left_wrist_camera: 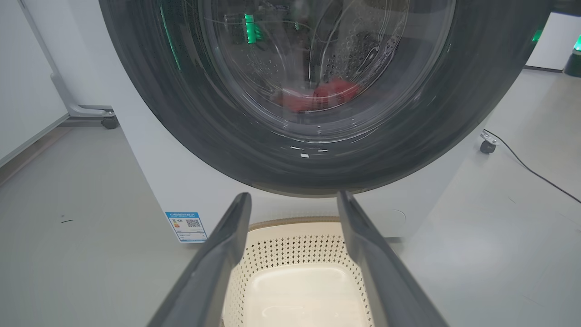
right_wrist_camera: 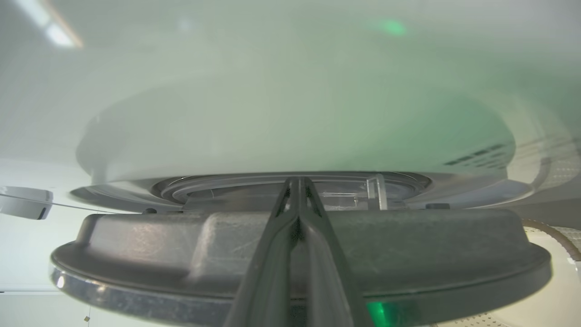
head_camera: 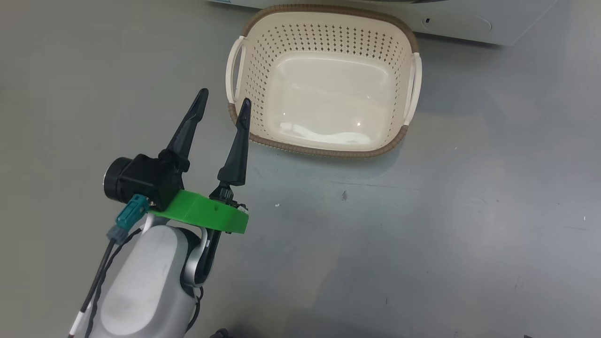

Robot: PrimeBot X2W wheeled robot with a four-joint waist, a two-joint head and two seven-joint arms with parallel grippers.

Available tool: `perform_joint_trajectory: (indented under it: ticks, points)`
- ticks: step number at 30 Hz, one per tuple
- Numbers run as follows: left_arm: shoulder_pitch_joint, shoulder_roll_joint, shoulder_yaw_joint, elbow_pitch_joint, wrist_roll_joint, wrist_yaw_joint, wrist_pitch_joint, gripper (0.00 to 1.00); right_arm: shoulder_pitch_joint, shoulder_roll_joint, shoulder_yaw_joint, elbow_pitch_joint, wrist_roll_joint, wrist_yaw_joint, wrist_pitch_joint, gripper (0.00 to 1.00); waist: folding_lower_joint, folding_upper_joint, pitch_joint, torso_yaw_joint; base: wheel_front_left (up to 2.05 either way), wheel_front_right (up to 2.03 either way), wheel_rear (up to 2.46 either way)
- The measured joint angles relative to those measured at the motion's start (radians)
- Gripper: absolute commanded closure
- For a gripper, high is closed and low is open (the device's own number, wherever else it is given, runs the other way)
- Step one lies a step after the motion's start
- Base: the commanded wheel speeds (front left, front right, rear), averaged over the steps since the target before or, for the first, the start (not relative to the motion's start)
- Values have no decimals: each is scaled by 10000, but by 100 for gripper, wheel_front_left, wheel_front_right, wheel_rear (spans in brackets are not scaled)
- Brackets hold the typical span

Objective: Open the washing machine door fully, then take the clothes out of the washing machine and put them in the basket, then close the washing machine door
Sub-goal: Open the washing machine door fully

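Observation:
The washing machine door, with its black rim and clear glass bowl, looms blurred in the left wrist view. The red clothes show through its glass, inside the steel drum. Below it stands the white washing machine front with a blue sticker. The cream basket sits empty on the floor in front of the machine. My left gripper is open beside the basket's left corner, holding nothing. My right gripper is shut, its fingers lying across the door's grey inner side, which stands off the machine's front.
Grey floor lies all around the basket. A caster wheel of a white panel stand is at the left. Another wheel and a black cable lie on the floor at the right of the machine.

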Motion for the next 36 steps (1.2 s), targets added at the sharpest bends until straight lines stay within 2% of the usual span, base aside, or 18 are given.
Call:
perform_joint_trajectory:
  ticks: [16, 18, 30, 36]
  points:
    - [-20, -2, 132, 81, 4, 79, 0, 0, 96, -29, 132, 148, 458, 230, 1135, 100, 0, 0, -123, -192, 0, 0, 0]
    - [-19, -4, 198, 127, 13, 81, 2, 0, 234, -4, 140, 182, 575, 395, 1260, 100, 0, 0, -170, -228, 0, 0, 0]
    - [-5, -6, 245, 318, 23, 84, 0, 0, 990, 240, 198, 353, 880, 675, 1795, 100, 0, 0, -589, -539, 0, 0, 0]
    - [25, -6, 244, 483, 109, 84, 0, 0, 1599, 397, 192, 408, 1064, 938, 1967, 100, 0, 0, -892, -634, 0, 0, 0]
